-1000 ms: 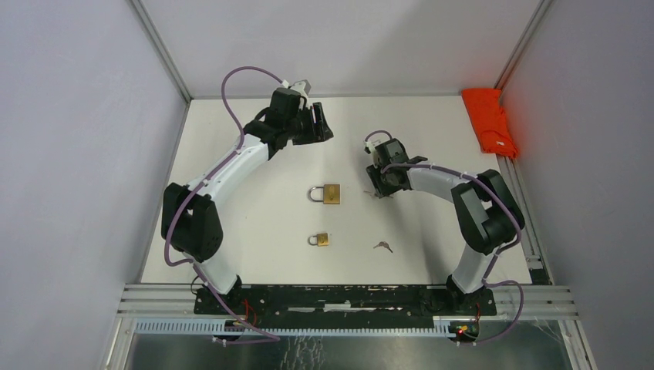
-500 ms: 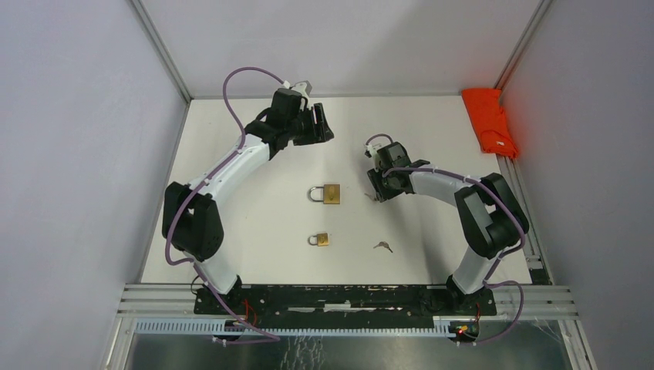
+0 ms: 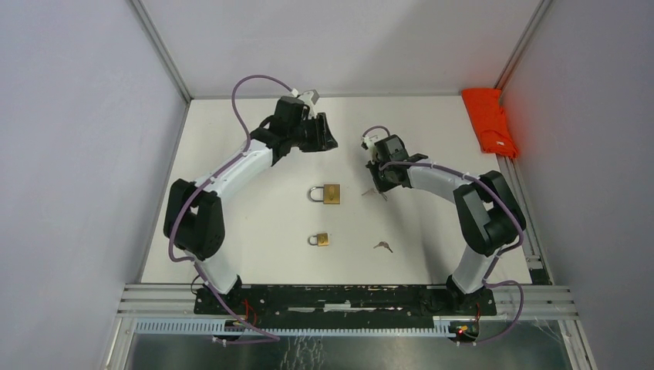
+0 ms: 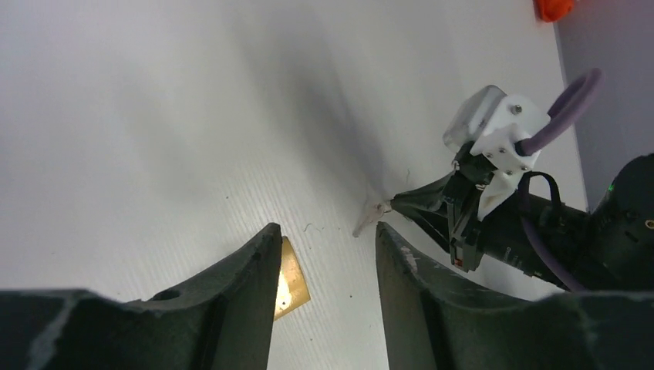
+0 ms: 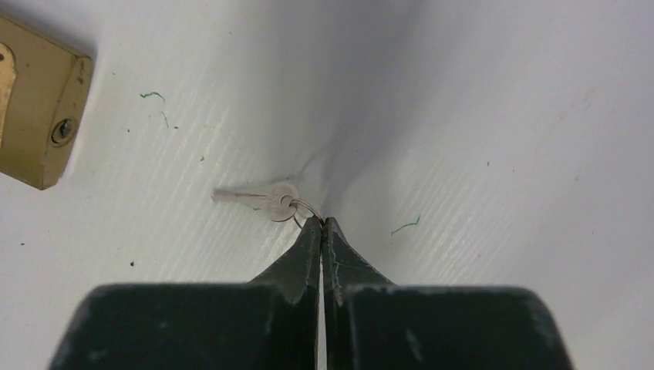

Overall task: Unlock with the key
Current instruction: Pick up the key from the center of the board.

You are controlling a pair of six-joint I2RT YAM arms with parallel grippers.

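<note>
The right gripper (image 5: 321,225) is clenched on the ring of the key (image 5: 258,197), which lies near the padlock (image 5: 35,123). The left gripper (image 4: 326,233) hangs released, holding nothing.

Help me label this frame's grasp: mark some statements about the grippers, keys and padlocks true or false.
1. The right gripper is open above the key. False: it is shut, its tips pinching the key's ring.
2. Two padlocks lie on the table, a large padlock and a small padlock. True.
3. The left gripper holds the large padlock. False: it is open and holds nothing.
4. A second key lies on the table, apart from both grippers. True.
5. The key is in the large padlock's keyhole. False: it is outside the padlock, beside it.
</note>
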